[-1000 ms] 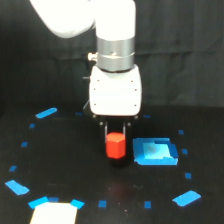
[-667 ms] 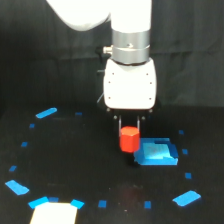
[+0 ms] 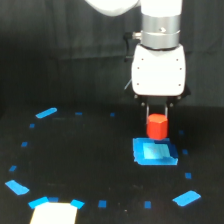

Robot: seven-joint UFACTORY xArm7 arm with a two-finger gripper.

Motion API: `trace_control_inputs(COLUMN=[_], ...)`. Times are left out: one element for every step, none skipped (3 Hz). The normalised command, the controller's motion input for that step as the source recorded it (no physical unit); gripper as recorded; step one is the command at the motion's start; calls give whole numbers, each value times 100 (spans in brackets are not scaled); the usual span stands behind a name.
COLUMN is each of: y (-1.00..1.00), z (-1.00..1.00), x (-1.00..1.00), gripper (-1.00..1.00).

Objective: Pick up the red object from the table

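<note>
The red object [image 3: 157, 126], a small red-orange hexagonal block, hangs in the air between the dark fingers of my gripper [image 3: 157, 120], which is shut on its upper part. It sits just above the far edge of the large blue square patch [image 3: 154, 152] on the black table [image 3: 90, 165]. The white gripper body and grey wrist rise above it at the exterior view's right. The fingertips are mostly hidden behind the block.
Small blue tape marks ring the table, among them a bar [image 3: 46, 113] at the far left and a larger one [image 3: 186, 198] at the near right. A white patch [image 3: 54, 213] with blue corners lies at the near left edge.
The arm has carried the red object toward the exterior view's right and higher, from beside the blue square patch to just over its far edge. The grip has held.
</note>
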Motion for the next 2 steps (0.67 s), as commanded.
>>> trace_control_inputs(y=[16,52], z=[100,100], x=[-57,51], gripper=[-100,-84])
